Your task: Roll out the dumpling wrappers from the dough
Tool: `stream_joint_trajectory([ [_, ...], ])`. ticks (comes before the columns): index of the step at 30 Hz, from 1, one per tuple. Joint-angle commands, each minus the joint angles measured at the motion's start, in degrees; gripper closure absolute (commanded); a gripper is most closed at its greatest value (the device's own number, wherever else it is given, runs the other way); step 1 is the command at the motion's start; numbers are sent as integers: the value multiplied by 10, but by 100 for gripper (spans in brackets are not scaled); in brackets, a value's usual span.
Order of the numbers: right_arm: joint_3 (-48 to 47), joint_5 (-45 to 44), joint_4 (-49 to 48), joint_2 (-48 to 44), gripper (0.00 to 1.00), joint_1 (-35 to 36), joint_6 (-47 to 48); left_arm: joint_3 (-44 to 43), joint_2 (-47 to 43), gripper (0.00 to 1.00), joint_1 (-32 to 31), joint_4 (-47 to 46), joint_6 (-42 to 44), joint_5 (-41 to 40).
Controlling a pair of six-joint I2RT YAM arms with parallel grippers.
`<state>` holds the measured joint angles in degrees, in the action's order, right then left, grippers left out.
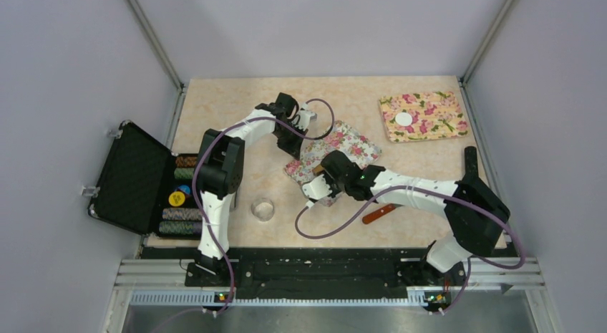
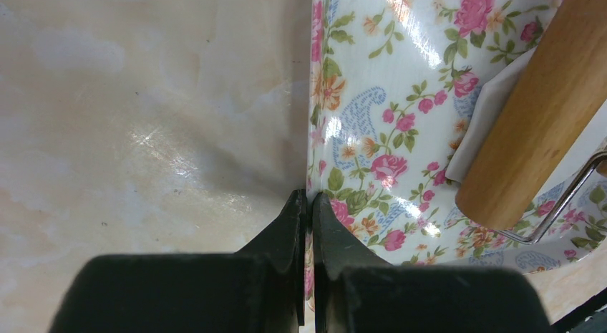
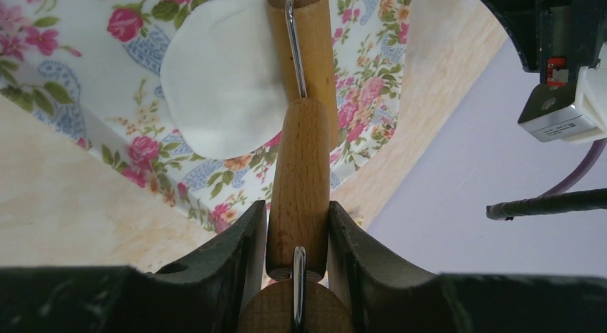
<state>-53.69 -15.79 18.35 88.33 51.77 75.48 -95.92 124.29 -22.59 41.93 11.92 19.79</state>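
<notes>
A floral mat (image 1: 346, 142) lies mid-table. My left gripper (image 1: 292, 142) is shut on its edge; in the left wrist view the black fingertips (image 2: 297, 211) pinch the mat's rim (image 2: 386, 132). On this mat lies a flat white dumpling wrapper (image 3: 218, 89). The wooden roller's barrel (image 3: 315, 54) rests on its right side. My right gripper (image 3: 297, 229) is shut on the roller's wooden handle (image 3: 297, 175), over the mat. A second wrapper (image 1: 404, 119) sits on the far right mat (image 1: 429, 118). No thick lump of dough is in view.
A small clear glass bowl (image 1: 263, 209) stands in front of the left arm. An open black case (image 1: 136, 177) with poker chips lies at the left edge. An orange-handled tool (image 1: 379, 213) lies under the right arm. Walls close in the table on three sides.
</notes>
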Motion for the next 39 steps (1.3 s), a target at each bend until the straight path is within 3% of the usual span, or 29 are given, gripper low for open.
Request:
stream_joint_trajectory([
  [1, 57, -11, 136, 41, 100, 8, -9, 5, 12, 100, 10, -5, 11, -43],
  [15, 99, -43, 246, -63, 100, 34, -41, 4, 12, 100, 9, -5, 11, -45],
  [27, 66, -53, 142, 37, 100, 34, -44, 3, 13, 100, 9, -4, 10, -45],
  [39, 96, -49, 273, -43, 100, 46, -70, 5, 12, 100, 10, -6, 10, -45],
])
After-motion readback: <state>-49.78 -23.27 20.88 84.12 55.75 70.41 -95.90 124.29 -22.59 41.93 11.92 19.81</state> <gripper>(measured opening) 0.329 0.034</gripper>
